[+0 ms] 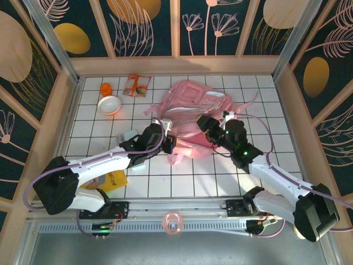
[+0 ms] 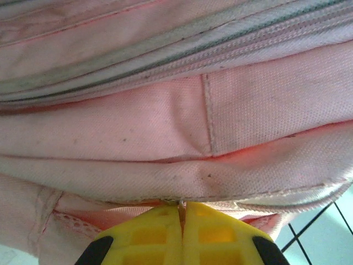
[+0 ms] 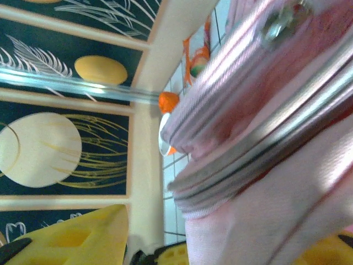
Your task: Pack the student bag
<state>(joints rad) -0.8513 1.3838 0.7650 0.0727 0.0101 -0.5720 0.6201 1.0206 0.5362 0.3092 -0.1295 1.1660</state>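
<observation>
From the top view I have the bag [image 1: 193,110] lying mid-surface, a little to the far side, pink with white trim and a strap trailing off to the right. It sits on the white tiled surface [image 1: 265,110], with both arms reaching in to its near edge.

My left hand [image 1: 170,142] is at the bag's near-left edge. In the left wrist view its yellow fingers [image 2: 149,237] are pressed together, their tips right against the bag's lower seam. I cannot tell whether any cloth is caught between them. Above the seam run a zip and a stitched panel. The fabric there carries no label I can read.

My right hand [image 1: 205,126] is at the bag's near-right side. In the right wrist view it is spread: one yellow finger [image 3: 77,237] stands apart on the left, and a fold of the bag with its zip track lies between it and the other finger. A metal zip pull [image 3: 278,25] shows at the top, blurred.

Far left on the surface sit a white bowl [image 1: 109,104] with an orange rim, a small orange thing [image 1: 106,88] just beyond it, and an orange-and-white packet [image 1: 136,85]. The packet's print is too small to read. A yellow flat thing [image 1: 113,179] lies partly under the left arm, its markings also too small to read.
</observation>
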